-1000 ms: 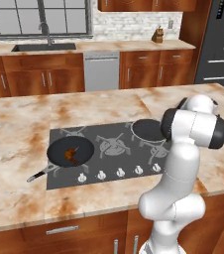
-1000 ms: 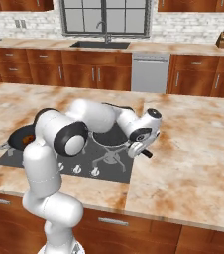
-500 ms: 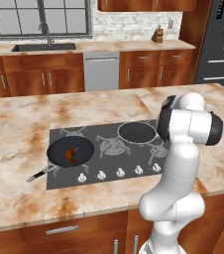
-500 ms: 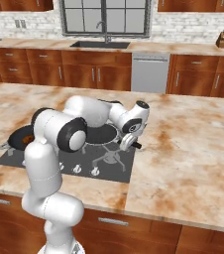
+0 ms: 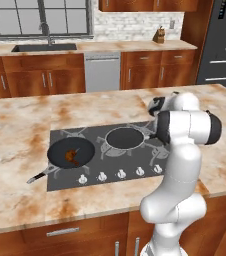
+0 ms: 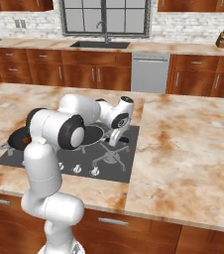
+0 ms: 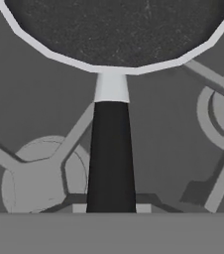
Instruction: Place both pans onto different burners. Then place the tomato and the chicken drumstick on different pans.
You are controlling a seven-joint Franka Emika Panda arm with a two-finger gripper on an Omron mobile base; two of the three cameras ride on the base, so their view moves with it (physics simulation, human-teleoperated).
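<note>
My gripper (image 6: 115, 140) is shut on the long dark handle (image 7: 111, 154) of one black pan (image 5: 125, 138), which is empty and sits over the middle of the cooktop (image 5: 105, 170). In the hand view this pan (image 7: 119, 30) lies straight ahead above grey burner grates (image 7: 34, 183). The other pan (image 5: 60, 154) rests on the front left burner, its handle pointing off the front left corner. The brown chicken drumstick (image 5: 72, 156) lies inside it. The tomato is out of view.
A row of white knobs (image 5: 121, 174) runs along the cooktop's front. Marble island counter (image 5: 15, 145) surrounds it on all sides. Behind are a sink (image 5: 44, 47), a dishwasher (image 5: 102, 70), a knife block (image 5: 159, 35) and a fridge (image 5: 225, 40).
The gripper has carried the empty pan leftward in the left base view, from the right burner toward the middle of the cooktop. The pan with the drumstick has stayed put.
</note>
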